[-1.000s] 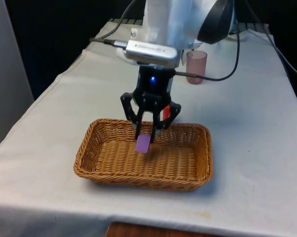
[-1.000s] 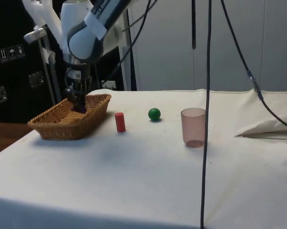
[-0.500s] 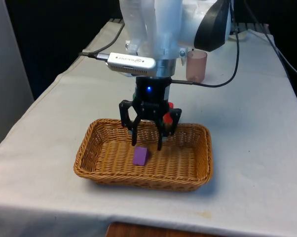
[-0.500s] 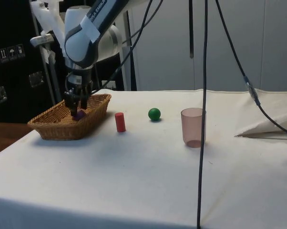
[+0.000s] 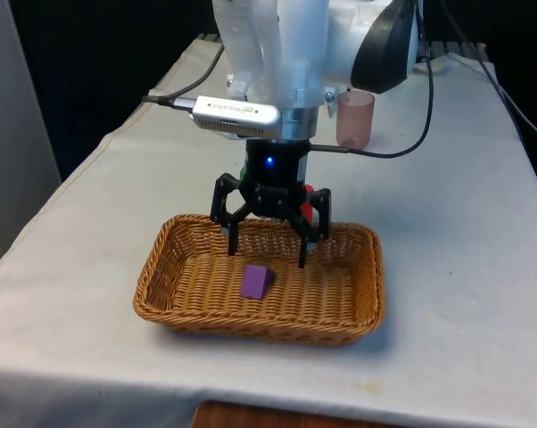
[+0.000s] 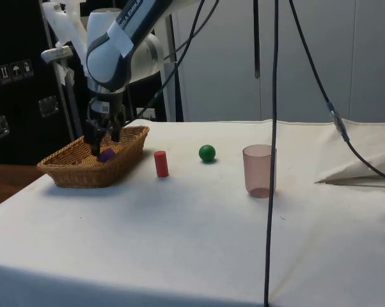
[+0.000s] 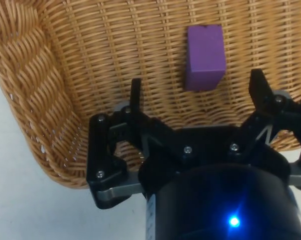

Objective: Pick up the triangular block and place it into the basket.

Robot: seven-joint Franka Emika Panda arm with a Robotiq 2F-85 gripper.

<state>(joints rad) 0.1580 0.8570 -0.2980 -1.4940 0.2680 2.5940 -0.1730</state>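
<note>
Purple triangular block (image 5: 256, 281) lies free on the wicker basket (image 5: 367, 285) floor; lift your spread-fingered, empty gripper (image 5: 267, 251) straight up, clear of the rim.

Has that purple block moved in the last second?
Yes. The purple block dropped from between the fingers onto the basket floor, where it now lies; the gripper has opened above it.

The arm (image 5: 277, 45) is glossy white with rounded housings and a black joint cover, and black cables (image 6: 272, 128) trail from it. Its gripper (image 5: 267, 252) is black, built of angular linkage bars fastened with small silver screws, ending in two slim black fingers (image 7: 135, 95).
</note>
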